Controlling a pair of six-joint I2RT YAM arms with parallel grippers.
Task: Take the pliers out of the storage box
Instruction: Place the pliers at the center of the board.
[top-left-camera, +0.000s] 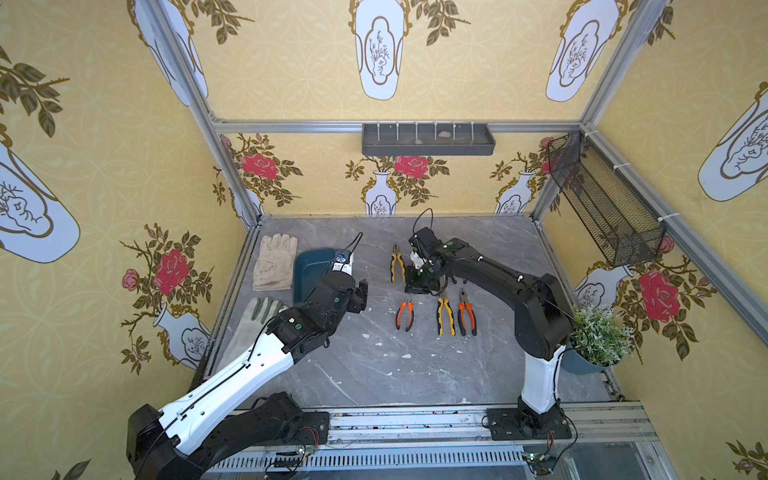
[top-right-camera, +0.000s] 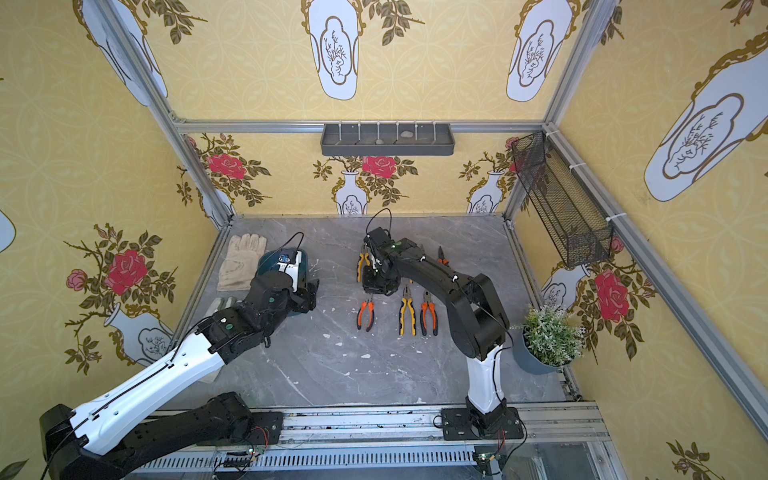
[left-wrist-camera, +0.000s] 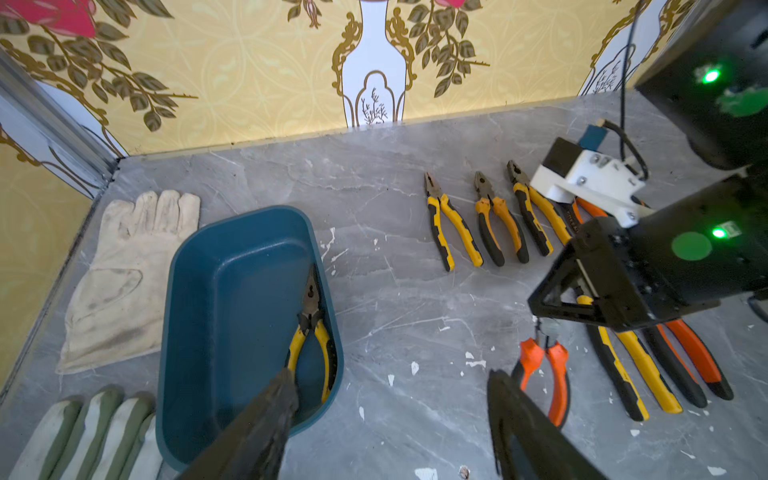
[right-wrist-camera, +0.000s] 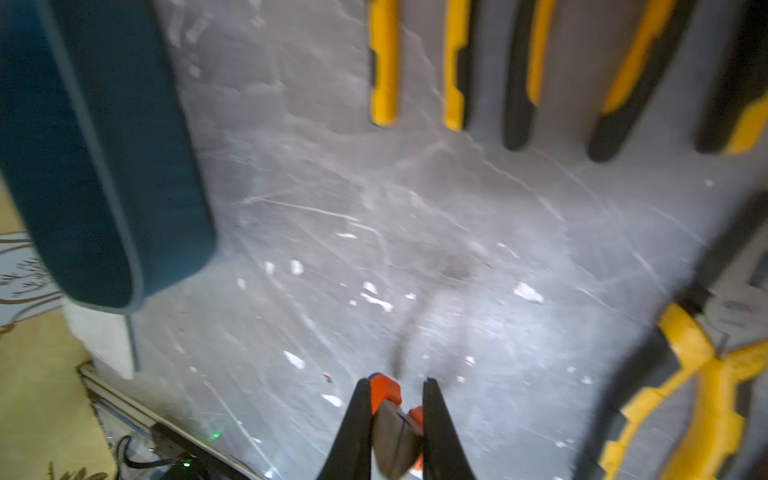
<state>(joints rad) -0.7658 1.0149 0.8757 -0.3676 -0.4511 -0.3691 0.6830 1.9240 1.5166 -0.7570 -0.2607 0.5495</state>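
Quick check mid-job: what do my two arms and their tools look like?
The left arm and right arm are black with white shells, green dot stickers and thin black cables. The left tool and right tool have black tapered fingers.

Dark teal plastic storage box (top-left-camera: 309, 270), 10 o'clock on grey marbled desk (top-left-camera: 374, 374): half under left arm (top-left-camera: 249, 365), contents unseen in both top views. Right wrist view blurred; orange-handled pliers (right-wrist-camera: 392, 428) in right fingers (right-wrist-camera: 357, 428) cut off by frame edge.
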